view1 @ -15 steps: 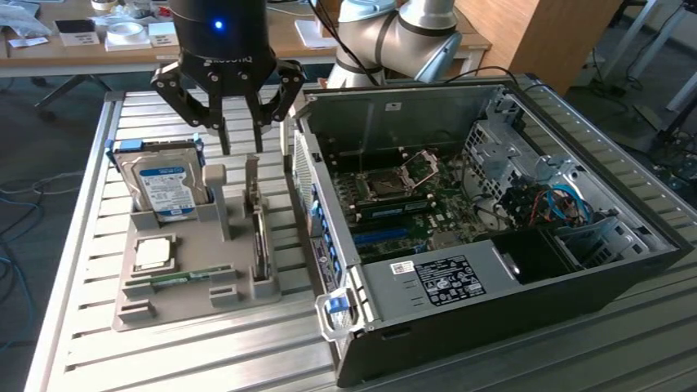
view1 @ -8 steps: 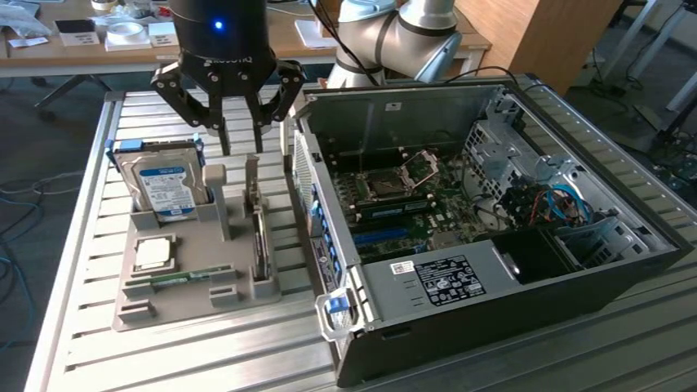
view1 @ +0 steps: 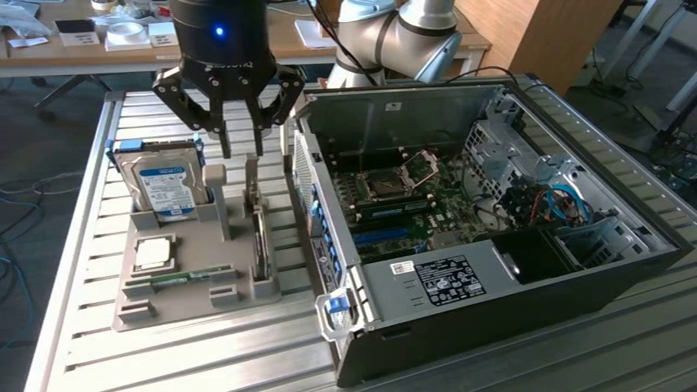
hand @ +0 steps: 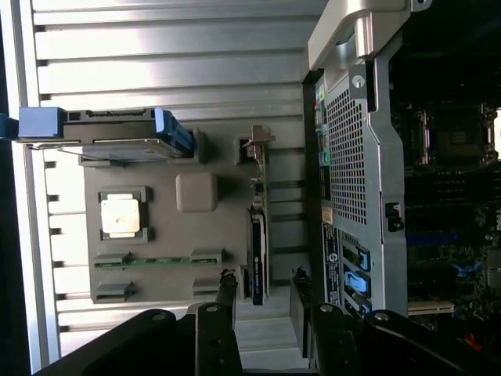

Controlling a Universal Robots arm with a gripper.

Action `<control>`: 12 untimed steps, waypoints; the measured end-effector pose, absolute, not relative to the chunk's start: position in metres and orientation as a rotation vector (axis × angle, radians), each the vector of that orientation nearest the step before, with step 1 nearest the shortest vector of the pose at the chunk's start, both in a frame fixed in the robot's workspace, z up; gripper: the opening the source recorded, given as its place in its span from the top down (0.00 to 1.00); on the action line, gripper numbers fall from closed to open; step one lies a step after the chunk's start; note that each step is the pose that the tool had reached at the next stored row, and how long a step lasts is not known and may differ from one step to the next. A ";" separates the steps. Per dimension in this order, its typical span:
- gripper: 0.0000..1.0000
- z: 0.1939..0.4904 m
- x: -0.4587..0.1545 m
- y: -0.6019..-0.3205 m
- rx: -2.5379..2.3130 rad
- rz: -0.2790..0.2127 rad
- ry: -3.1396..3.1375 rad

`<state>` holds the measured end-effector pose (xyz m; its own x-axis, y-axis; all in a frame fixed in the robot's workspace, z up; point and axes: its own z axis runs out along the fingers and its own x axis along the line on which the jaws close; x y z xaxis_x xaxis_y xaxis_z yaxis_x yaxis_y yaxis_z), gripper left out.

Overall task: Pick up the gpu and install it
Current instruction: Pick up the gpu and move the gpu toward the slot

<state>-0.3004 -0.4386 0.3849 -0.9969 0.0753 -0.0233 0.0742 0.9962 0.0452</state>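
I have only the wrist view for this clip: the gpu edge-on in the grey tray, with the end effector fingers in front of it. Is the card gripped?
Observer: No. In the exterior view the end effector hangs open over the gpu, which stands on edge in the tray.
Operator: Are the fingertips touching it?
Observer: They are close to its upper end, but I cannot tell whether they touch.
Operator: What does the hard drive show from there?
Observer: The hard drive stands upright, with its blue-white label facing the exterior camera.
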 end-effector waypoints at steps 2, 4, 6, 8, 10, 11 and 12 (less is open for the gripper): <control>0.58 0.381 -0.300 -0.439 0.117 0.069 3.114; 0.58 0.378 -0.300 -0.439 0.117 0.069 3.114; 0.58 0.374 -0.300 -0.439 0.117 0.069 3.114; 0.58 0.370 -0.300 -0.439 0.117 0.069 3.114; 0.58 0.367 -0.300 -0.439 0.117 0.069 3.114; 0.58 0.365 -0.300 -0.439 0.117 0.069 3.114; 0.58 0.365 -0.300 -0.439 0.117 0.069 3.114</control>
